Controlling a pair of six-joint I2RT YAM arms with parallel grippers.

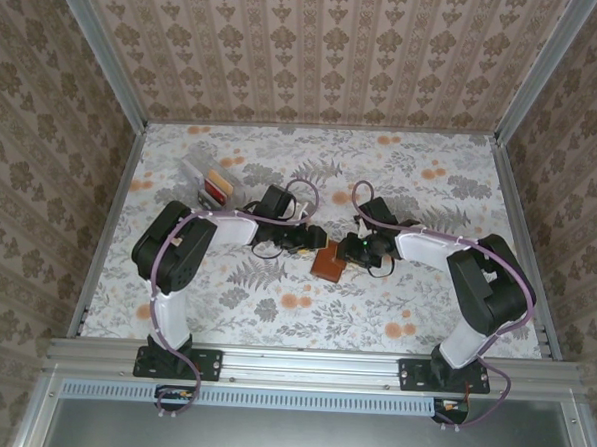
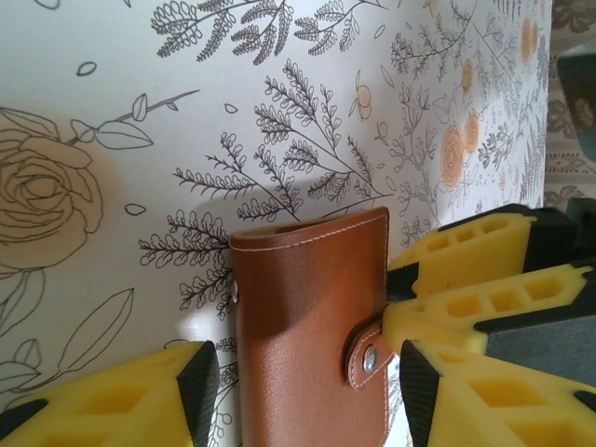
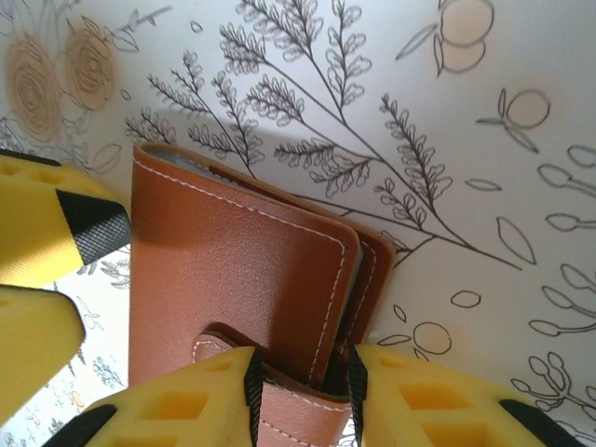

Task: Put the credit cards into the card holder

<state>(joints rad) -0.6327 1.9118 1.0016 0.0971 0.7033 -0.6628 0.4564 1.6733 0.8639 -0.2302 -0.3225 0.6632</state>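
Card holder point(image 1: 328, 262) at table point(image 1: 274, 307) centre; credit cards point(image 1: 216, 187) behind-left.

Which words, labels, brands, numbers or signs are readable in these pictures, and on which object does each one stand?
No text can be read.
credit cards: pale markings on the red-orange face, too small to read.
card holder: plain brown leather, no lettering seen; its snap shows no legible stamp.
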